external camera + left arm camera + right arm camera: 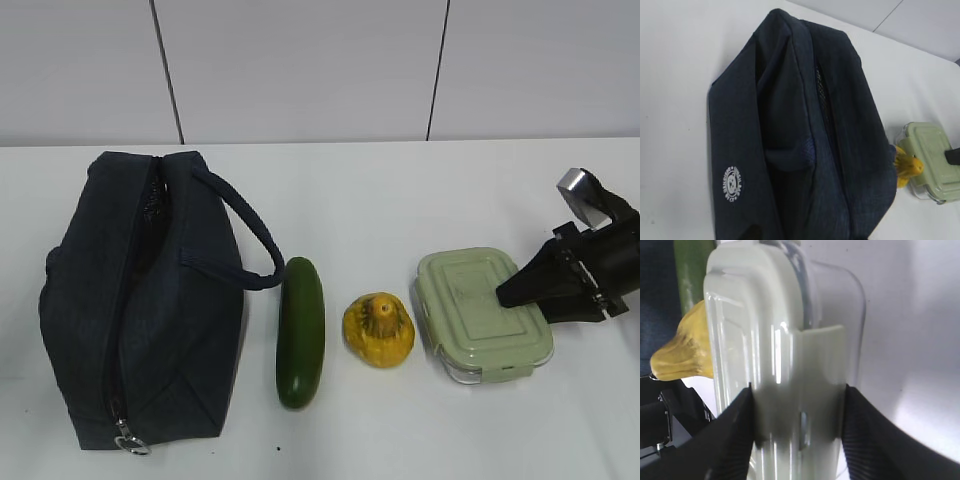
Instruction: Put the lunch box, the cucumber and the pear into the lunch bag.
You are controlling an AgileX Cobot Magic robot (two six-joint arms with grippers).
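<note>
A white worktop (pixel 400 200) meets a pale panelled wall (pixel 300 70). Left to right lie the lunch bag (pixel 140 300), cucumber (pixel 300 332), pear (pixel 378 329) and lunch box (pixel 480 315). The right tool (pixel 797 427) is clamped on the lunch box; the left tool is unseen.

Exterior view: table (pixel 400 190) seen from the front, at a downward slant.
Left wrist view: lunch bag (pixel 805 150) viewed closely from above.
Right wrist view: lunch box (pixel 785 365) filling the frame (very near).
Shared: lunch box, pear (pixel 379 329).
</note>
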